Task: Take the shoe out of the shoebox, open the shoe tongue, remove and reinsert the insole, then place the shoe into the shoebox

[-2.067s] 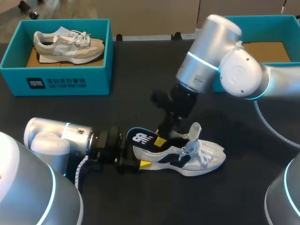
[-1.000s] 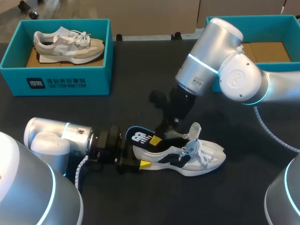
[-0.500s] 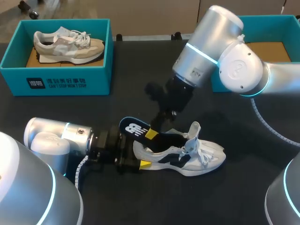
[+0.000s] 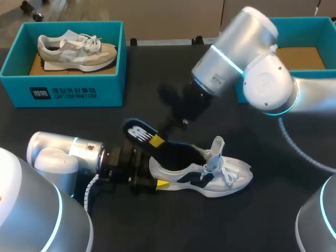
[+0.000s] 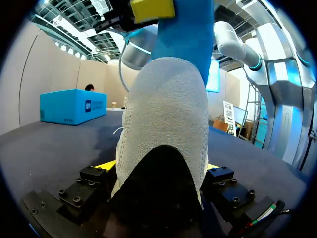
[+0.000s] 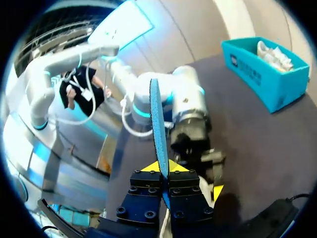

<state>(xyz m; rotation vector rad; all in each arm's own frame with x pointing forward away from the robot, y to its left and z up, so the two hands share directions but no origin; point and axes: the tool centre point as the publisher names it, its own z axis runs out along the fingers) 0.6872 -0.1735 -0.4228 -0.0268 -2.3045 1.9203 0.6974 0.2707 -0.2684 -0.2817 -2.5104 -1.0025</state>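
A white shoe point(image 4: 215, 176) with dark side panels lies on its sole on the black table, toe to the right. My left gripper point(image 4: 149, 176) grips its heel point(image 5: 166, 124) from both sides, low against the table. My right gripper point(image 4: 156, 140) is shut on the dark blue insole point(image 4: 137, 132), which slants up and leftward out of the shoe's opening, its front end still inside. In the right wrist view the insole point(image 6: 157, 124) stands edge-on between the shut fingers point(image 6: 163, 166). The shoe's tongue point(image 4: 217, 147) stands upright.
A teal shoebox point(image 4: 16, 63) at the back left holds a beige shoe point(image 4: 76, 50). A second teal shoebox point(image 4: 294, 52) at the back right is partly hidden behind my right arm point(image 4: 247, 58). Bare black table lies between the boxes and in front of the shoe.
My right gripper has risen and moved left, drawing the insole farther out of the shoe. The left gripper and the shoe have stayed put.
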